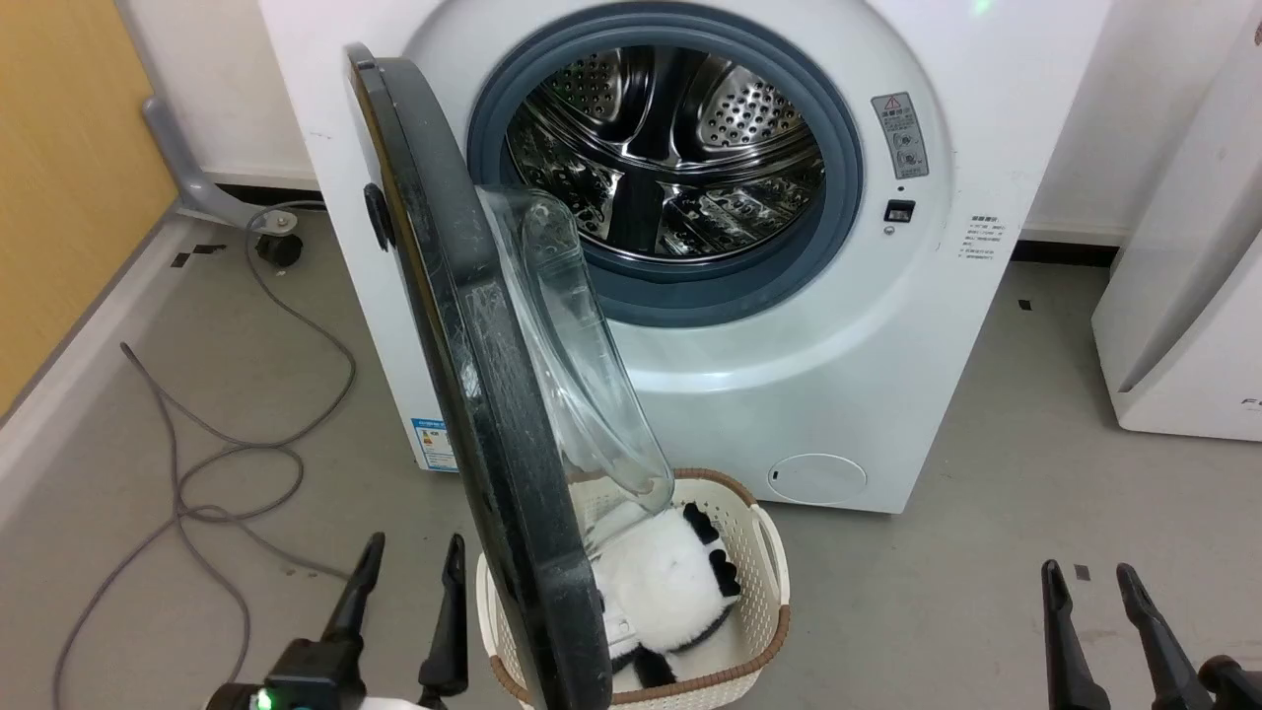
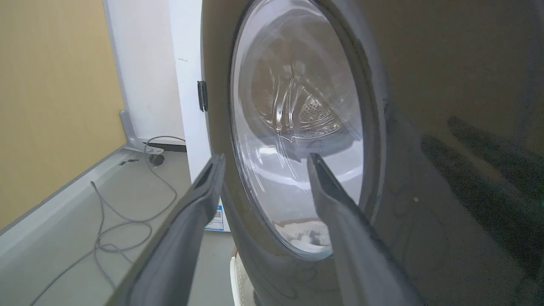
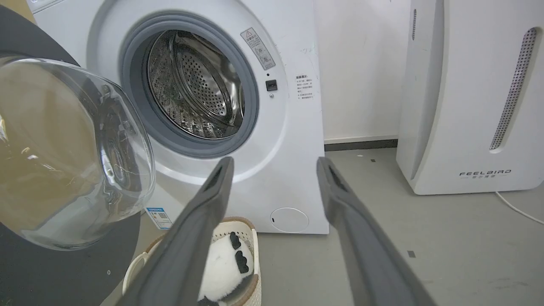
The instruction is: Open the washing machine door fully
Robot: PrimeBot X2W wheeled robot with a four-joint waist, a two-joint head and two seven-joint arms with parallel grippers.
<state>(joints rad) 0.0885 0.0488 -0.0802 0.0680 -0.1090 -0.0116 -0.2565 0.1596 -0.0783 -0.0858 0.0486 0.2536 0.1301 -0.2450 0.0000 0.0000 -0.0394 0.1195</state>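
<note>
The washing machine (image 1: 887, 325) stands ahead, its grey-rimmed opening showing the steel drum (image 1: 670, 148). The washing machine door (image 1: 463, 365) swings out towards me, hinged at the left, seen nearly edge-on with its clear glass bowl (image 1: 582, 375) bulging right. My left gripper (image 1: 409, 552) is open, low at the door's outer side; in the left wrist view the glossy outer face (image 2: 446, 127) looms close past my left gripper (image 2: 263, 159). My right gripper (image 1: 1089, 577) is open at lower right, holding nothing. The right wrist view shows the bowl (image 3: 72, 153) and the drum (image 3: 195, 85).
A white basket (image 1: 764, 552) holding a black-and-white plush toy (image 1: 670, 582) sits on the floor beneath the door. Grey cables (image 1: 227, 454) loop over the floor at left. A white FEELBIRD appliance (image 3: 471, 97) stands right of the machine. A yellow wall (image 1: 59, 177) runs along the left.
</note>
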